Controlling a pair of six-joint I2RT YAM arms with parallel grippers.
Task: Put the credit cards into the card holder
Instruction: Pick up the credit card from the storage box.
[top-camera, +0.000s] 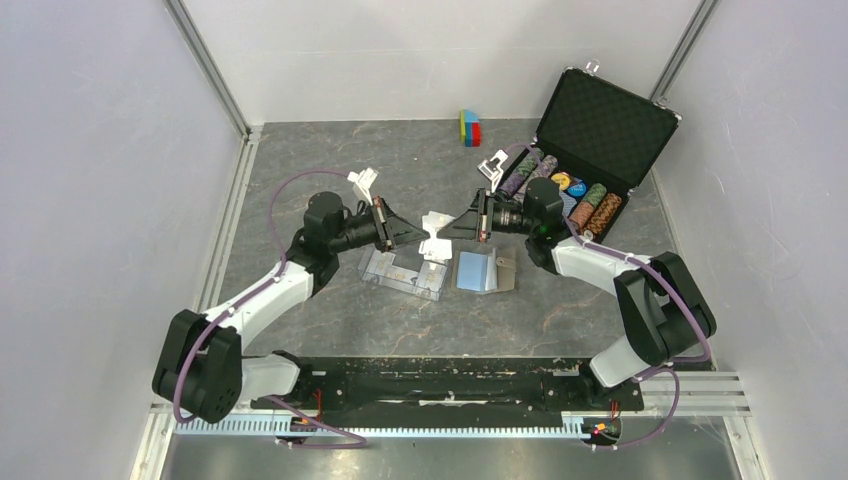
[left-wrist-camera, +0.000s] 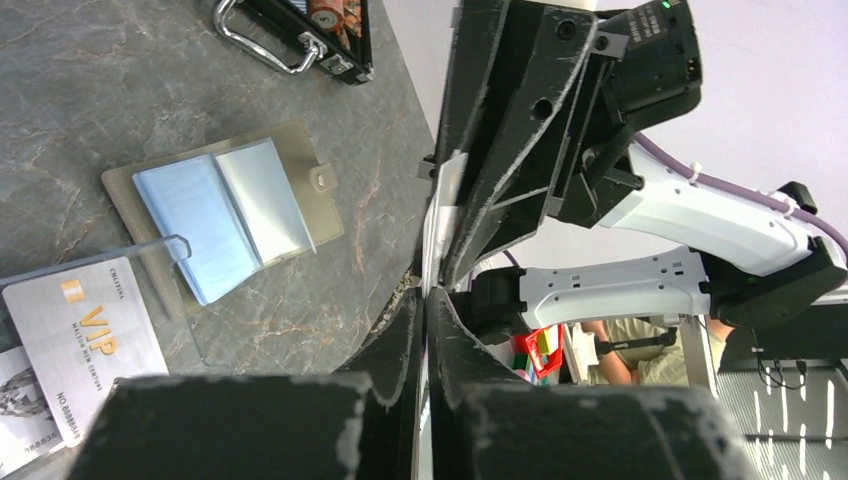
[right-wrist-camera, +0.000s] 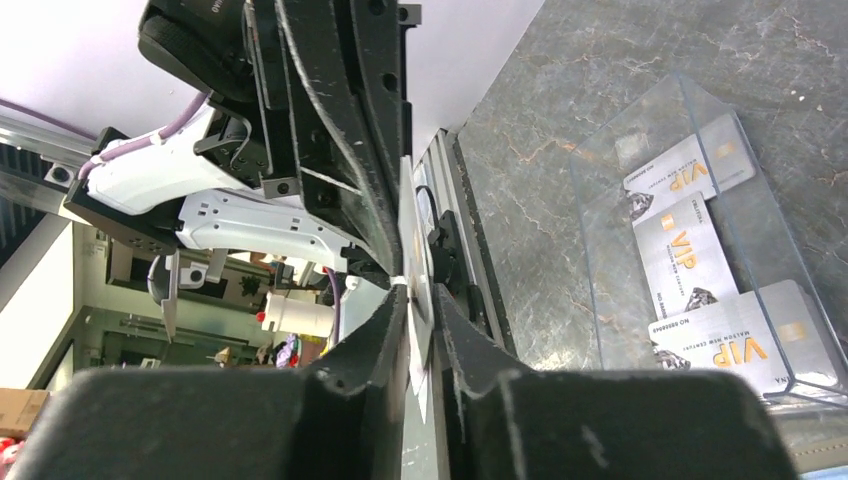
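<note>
Seen from above, two robot arms meet over the middle of a grey marbled counter (top-camera: 300, 160). The left pincer (top-camera: 418, 235) and the right pincer (top-camera: 452, 228) are each closed on an opposite edge of one pale credit card (top-camera: 436, 222), holding it in the air between them.

Just nearer than the pincers, a clear case (top-camera: 400, 272) lies on the left. Beside it on the right, the card holder (top-camera: 485, 270) lies open, its light blue lining facing up. At the far right, a black briefcase (top-camera: 600, 125) stands open with poker chips (top-camera: 590, 205) inside.

The left wrist view shows the held card edge-on as a thin white sliver, and the holder's snap tab.

The right wrist view looks into the clear case, where several VIP cards (right-wrist-camera: 690, 250) with gold lettering lie overlapping.
</note>
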